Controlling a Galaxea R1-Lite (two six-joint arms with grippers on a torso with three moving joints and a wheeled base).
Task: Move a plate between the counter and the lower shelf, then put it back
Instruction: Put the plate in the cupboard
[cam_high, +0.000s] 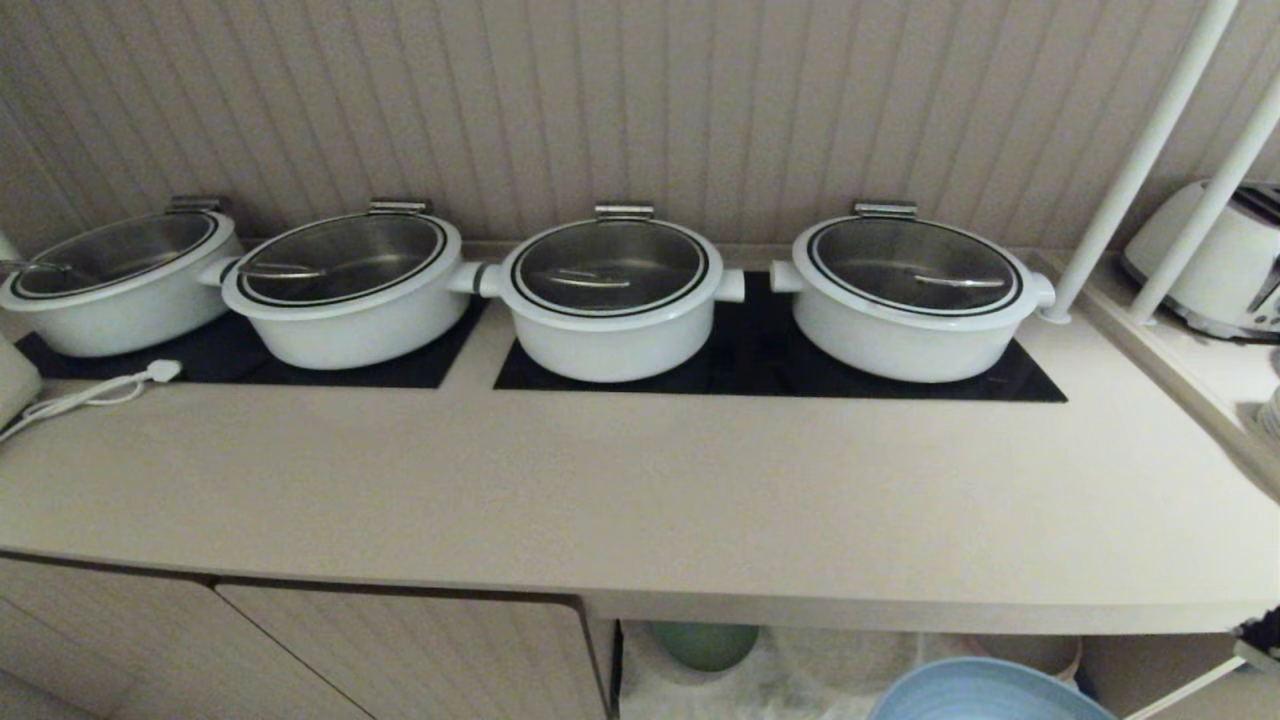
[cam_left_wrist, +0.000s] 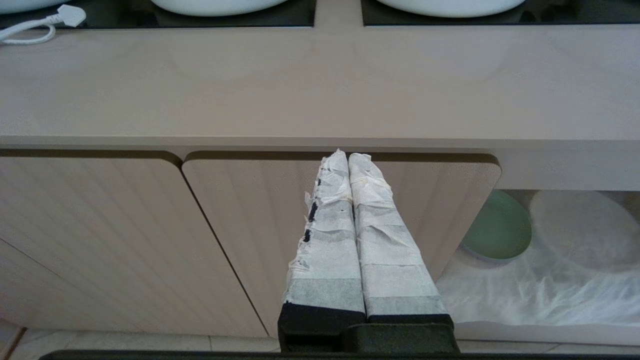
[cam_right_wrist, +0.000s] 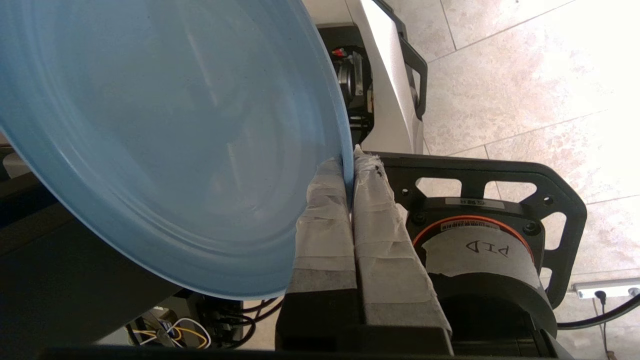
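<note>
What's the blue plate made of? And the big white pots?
The plate looks like matte plastic: soft, dull shine and thin moulded ridges, though it's hard to be sure. The pots look like glossy white enamel or ceramic, with see-through glass lids edged in black.

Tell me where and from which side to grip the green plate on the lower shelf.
Probably pinch the green plate by its raised front rim, coming from the shelf's open front. It appears to lie flat on the white cloth, beside the cabinet door, so only the rim offers an edge.

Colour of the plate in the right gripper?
Light blue; the plate shows best in the right wrist view, pinched by the right gripper.
</note>
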